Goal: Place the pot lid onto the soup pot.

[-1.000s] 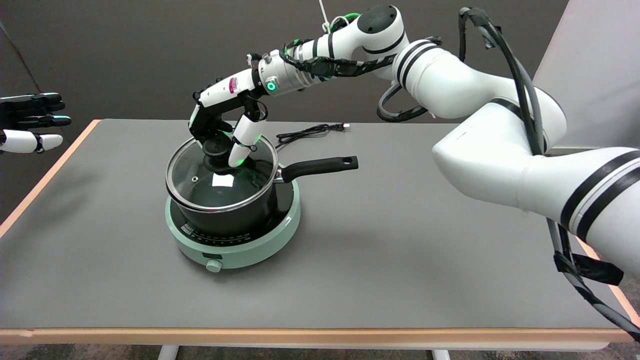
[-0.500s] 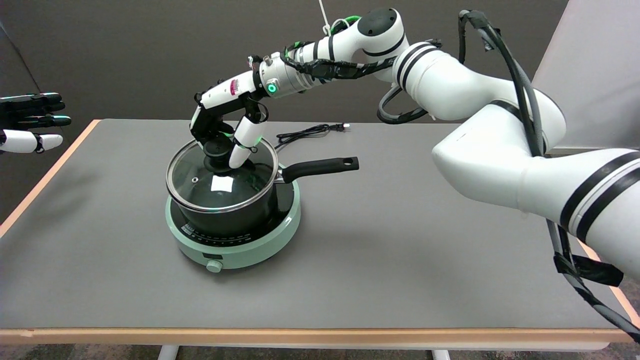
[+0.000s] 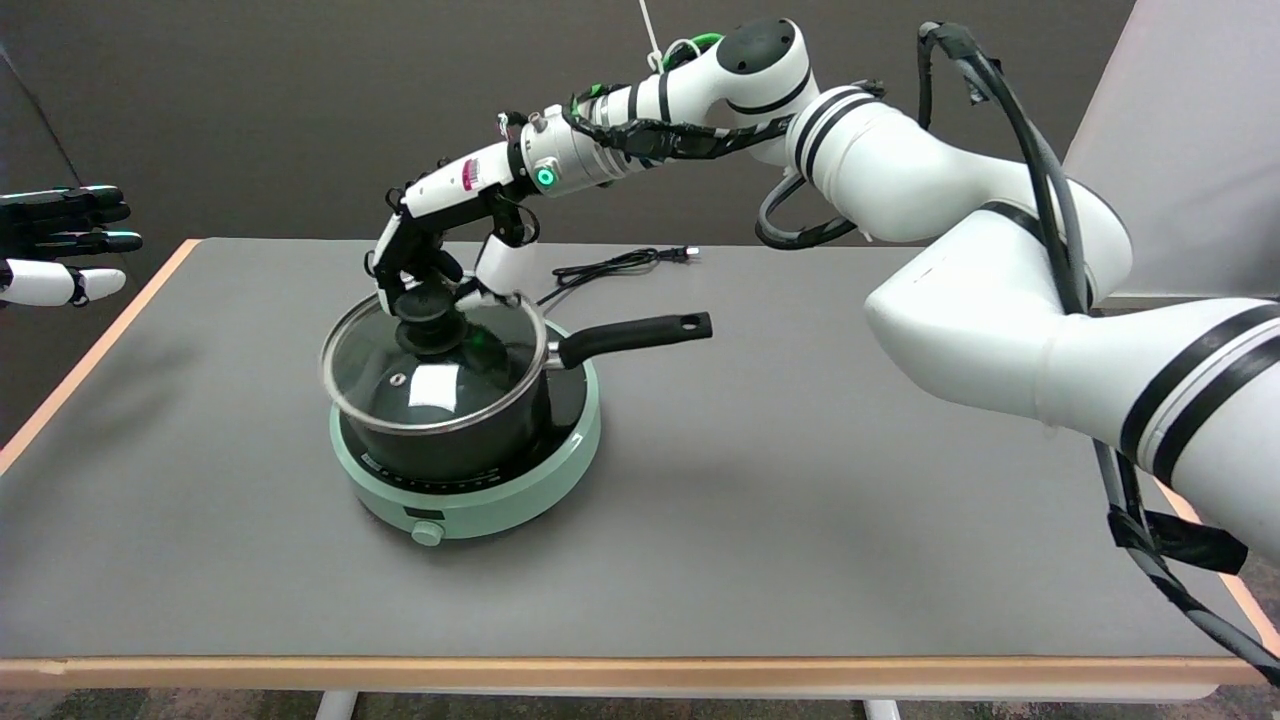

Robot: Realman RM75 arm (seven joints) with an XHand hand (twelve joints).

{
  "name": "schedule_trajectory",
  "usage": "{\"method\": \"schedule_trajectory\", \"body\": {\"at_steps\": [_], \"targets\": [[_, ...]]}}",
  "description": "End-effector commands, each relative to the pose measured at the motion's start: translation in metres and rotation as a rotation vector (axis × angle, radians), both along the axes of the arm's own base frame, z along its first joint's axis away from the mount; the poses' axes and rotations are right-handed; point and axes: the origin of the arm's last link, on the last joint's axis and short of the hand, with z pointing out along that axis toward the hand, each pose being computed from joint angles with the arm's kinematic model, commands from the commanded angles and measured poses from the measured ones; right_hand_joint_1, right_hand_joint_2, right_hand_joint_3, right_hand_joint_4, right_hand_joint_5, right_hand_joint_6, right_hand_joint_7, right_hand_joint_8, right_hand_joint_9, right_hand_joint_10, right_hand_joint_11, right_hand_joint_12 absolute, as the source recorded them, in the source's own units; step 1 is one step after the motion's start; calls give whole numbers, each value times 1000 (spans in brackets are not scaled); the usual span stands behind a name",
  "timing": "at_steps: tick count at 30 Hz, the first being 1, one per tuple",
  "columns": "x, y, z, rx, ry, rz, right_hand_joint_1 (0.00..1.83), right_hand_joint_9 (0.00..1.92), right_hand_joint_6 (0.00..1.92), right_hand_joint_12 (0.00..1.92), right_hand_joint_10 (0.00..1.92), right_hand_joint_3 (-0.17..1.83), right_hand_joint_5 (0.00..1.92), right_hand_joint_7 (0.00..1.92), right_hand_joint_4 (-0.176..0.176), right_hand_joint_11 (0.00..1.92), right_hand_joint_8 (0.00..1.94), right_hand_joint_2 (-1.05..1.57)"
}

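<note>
- The glass pot lid (image 3: 432,375) lies on the black soup pot (image 3: 470,440), level and centred, so it looks fully seated.
- The pot stands on a pale green induction cooker (image 3: 500,495) on the grey bench (image 3: 800,500); its long black handle (image 3: 635,335) points to the picture's right.
- The right robot hand (image 3: 440,265) is directly above the lid's black knob (image 3: 430,322), fingers curled down around it and opening to let go of it, the thumb on the knob's right side.
- The arm reaches in from the lower right, arching high over the bench, wrist bent so the palm faces down.
- In my judgement, the coming move turns on this: the lid needs to stay where it is as the fingers let go and the hand withdraws.
- A black power cord (image 3: 620,262) lies behind the pot.
</note>
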Motion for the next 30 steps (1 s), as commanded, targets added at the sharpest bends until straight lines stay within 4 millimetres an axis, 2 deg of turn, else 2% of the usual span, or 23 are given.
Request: {"method": "schedule_trajectory", "body": {"at_steps": [1, 9, 15, 18, 25, 30], "targets": [[0, 1, 0, 9, -4, -4, 1007, 628, 504, 1687, 1406, 784, 591, 775, 120, -1, 680, 820], [0, 1, 1, 9, -5, -1, 1011, 606, 390, 1627, 1361, 796, 585, 762, 96, -1, 618, 788], [8, 1, 3, 12, 1, 31, 998, 545, 249, 1451, 1251, 782, 540, 709, 45, -1, 513, 750], [13, -1, 8, -1, 19, 71, 1020, 517, 216, 1386, 1158, 832, 506, 668, 35, -1, 479, 702], [19, -19, 42, -144, 106, 220, 1019, 520, 189, 1354, 1050, 843, 474, 655, 31, -1, 406, 679], [25, -22, 60, -186, 138, 272, 1038, 556, 176, 1359, 914, 859, 437, 665, 42, -1, 326, 630]]}}
